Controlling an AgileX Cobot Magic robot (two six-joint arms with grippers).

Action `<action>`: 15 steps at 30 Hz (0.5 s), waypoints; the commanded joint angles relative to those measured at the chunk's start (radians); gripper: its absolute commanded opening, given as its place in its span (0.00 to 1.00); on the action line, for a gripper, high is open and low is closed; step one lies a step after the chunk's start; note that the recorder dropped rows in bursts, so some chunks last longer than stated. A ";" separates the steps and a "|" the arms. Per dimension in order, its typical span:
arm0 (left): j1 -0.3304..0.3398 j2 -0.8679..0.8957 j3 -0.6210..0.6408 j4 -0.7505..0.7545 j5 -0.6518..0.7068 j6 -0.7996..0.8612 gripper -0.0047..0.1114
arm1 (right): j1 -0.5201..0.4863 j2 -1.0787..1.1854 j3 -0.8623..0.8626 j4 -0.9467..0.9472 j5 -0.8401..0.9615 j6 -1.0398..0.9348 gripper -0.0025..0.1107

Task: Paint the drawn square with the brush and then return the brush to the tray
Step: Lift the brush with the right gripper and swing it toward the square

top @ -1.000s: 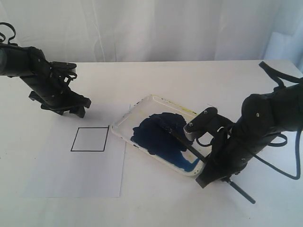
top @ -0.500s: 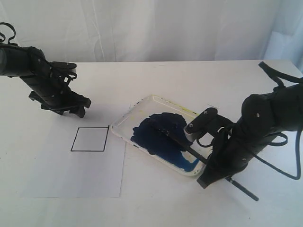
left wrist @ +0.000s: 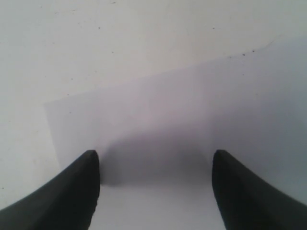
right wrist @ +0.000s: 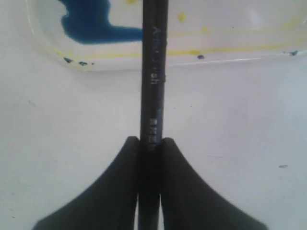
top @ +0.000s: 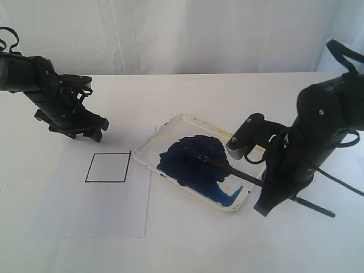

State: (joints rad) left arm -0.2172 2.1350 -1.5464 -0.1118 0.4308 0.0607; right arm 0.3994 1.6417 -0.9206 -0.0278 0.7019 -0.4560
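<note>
Tray just beside drawn square; left claw near its far edge.

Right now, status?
Left hand open over white paper sheet. Right hand shut on long black brush, tip in blue-smeared white tray. Black-outlined square blank. Nothing between them.

I see the square blank on its paper. My brush slants across the rim of the tray, tip over the blue blotch, handle nipped by the right pincer.
</note>
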 commanded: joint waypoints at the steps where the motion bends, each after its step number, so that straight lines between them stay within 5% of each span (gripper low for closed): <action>1: -0.004 0.005 -0.003 0.017 0.041 -0.001 0.64 | 0.000 -0.014 -0.077 -0.017 0.103 -0.057 0.02; 15: -0.004 0.005 -0.003 0.020 0.039 0.000 0.64 | 0.000 0.012 -0.282 0.035 0.361 -0.217 0.02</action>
State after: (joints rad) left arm -0.2180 2.1350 -1.5464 -0.0964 0.4347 0.0607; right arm 0.3994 1.6442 -1.1726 -0.0122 1.0324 -0.6386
